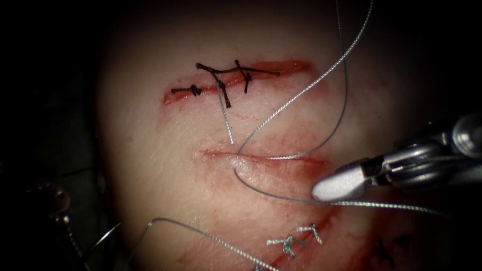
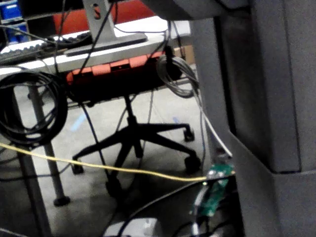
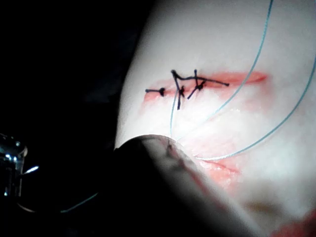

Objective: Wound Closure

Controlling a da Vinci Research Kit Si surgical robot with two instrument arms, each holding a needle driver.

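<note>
Right tool [image 1: 326, 190] nearest, entering from right, tip low on tissue [image 1: 150, 150] at right end of open cut [image 1: 261, 158]; jaws look closed, thread [image 1: 281, 198] running at tip, grip not certain; cut lies just left of tip, long axis left-right; thread loops up across it; needle not made out; dark-stitched cut [image 1: 236, 78] beyond.

The tissue [image 1: 165, 165] carries everything: red fluid [image 1: 301, 143] smears its surface around the open cut [image 1: 261, 158], and loops of thread [image 1: 301, 93] lie across it near dark knotted stitches [image 1: 226, 78].
</note>
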